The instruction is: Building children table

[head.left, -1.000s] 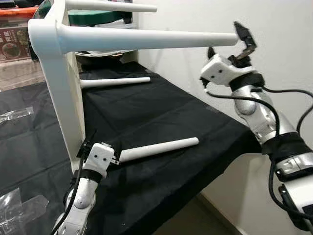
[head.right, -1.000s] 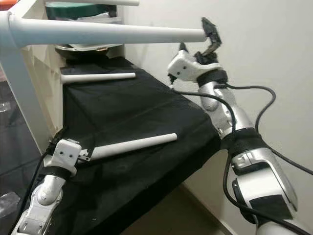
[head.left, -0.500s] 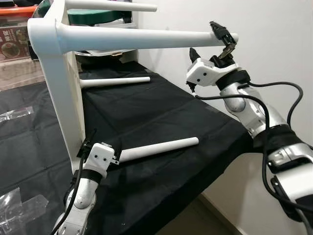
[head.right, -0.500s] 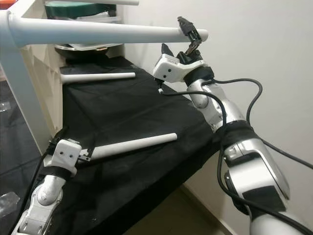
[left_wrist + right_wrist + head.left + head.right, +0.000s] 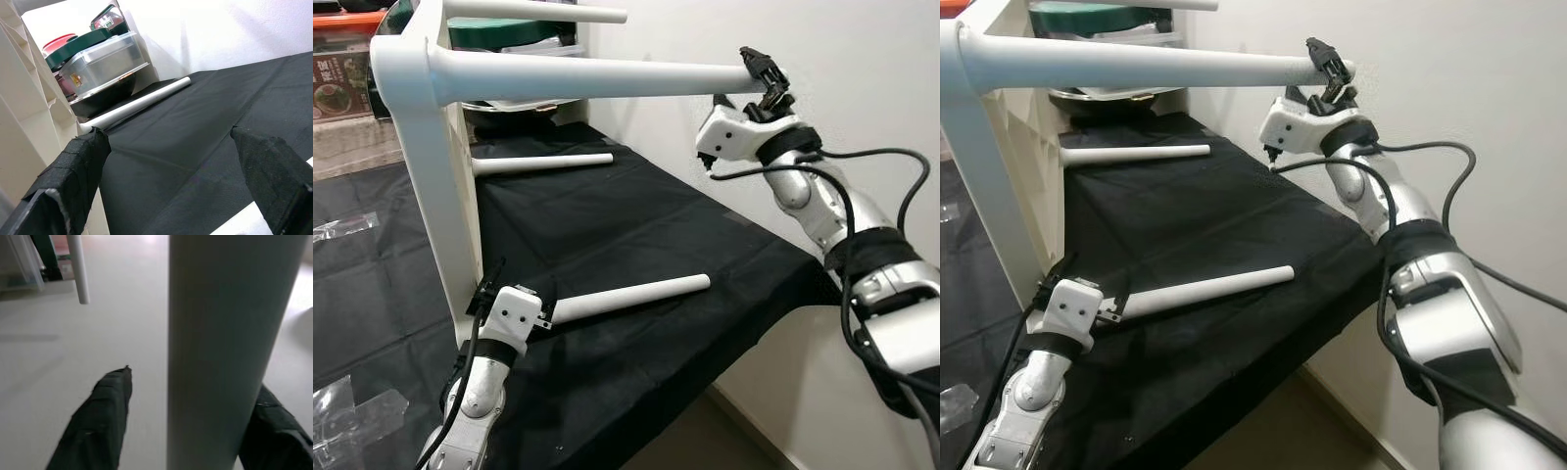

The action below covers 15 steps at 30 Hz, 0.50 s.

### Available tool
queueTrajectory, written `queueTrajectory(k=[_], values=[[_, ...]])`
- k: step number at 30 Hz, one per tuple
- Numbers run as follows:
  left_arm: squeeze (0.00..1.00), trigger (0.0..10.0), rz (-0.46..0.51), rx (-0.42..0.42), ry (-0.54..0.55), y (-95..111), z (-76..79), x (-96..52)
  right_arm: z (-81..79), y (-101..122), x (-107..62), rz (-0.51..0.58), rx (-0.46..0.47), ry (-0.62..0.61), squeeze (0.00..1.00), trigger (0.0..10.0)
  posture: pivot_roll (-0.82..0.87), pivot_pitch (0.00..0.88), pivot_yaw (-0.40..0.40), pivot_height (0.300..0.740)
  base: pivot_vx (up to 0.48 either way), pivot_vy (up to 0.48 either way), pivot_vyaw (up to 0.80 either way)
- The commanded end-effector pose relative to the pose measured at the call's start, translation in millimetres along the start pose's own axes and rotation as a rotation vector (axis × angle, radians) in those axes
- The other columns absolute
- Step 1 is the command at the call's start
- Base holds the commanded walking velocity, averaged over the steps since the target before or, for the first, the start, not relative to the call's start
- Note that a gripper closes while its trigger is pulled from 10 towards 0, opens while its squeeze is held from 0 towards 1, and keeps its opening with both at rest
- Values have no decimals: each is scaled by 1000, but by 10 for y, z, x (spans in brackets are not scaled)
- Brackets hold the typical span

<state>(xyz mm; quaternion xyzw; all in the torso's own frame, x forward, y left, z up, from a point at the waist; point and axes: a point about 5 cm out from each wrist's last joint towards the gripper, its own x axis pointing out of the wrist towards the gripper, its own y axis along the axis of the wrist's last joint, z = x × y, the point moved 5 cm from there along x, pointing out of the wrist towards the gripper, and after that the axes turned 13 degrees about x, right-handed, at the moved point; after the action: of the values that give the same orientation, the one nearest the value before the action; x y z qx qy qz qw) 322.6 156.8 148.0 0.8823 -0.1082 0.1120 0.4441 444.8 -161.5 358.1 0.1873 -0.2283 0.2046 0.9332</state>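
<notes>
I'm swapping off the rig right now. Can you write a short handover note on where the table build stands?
Right end effector: up at the free end of the near upper table leg, fingers open around it, not visibly clamped.
Left end effector: low, open, beside the tabletop, which stands on edge on the black cloth.
Done: two upper legs stick out of the tabletop.
Left: two more legs lie along the cloth; whether they are attached is unclear. Check them.
</notes>
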Motion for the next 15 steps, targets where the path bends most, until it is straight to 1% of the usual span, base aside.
queueTrajectory(k=[1, 2, 3, 10, 15], values=[[0, 10000, -16, 9, 0, -60, -11, -24, -51, -78, -23, -30, -13, 26, 0, 1216, -8, 0, -95, 740, 0, 0, 0], [0, 10000, -17, 10, -1, -66, -13, -24, -46, -83, -20, -33, -13, 26, 0, 1216, -8, 0, -95, 740, 0, 0, 0], [0, 10000, -18, 13, -1, -75, -20, -25, -42, -80, -14, -32, -10, 26, 0, 0, -10, 0, -92, 740, 0, 0, 0], [0, 10000, -22, 20, -2, -101, -47, -21, -31, -57, 4, -21, -4, 26, 0, 0, -12, 0, -91, 740, 0, 0, 0], [0, 10000, -46, 1, 9, -173, -98, -4, -34, -42, 3, -11, 10, 24, 0, 0, -16, 0, -89, 740, 0, 0, 0]])
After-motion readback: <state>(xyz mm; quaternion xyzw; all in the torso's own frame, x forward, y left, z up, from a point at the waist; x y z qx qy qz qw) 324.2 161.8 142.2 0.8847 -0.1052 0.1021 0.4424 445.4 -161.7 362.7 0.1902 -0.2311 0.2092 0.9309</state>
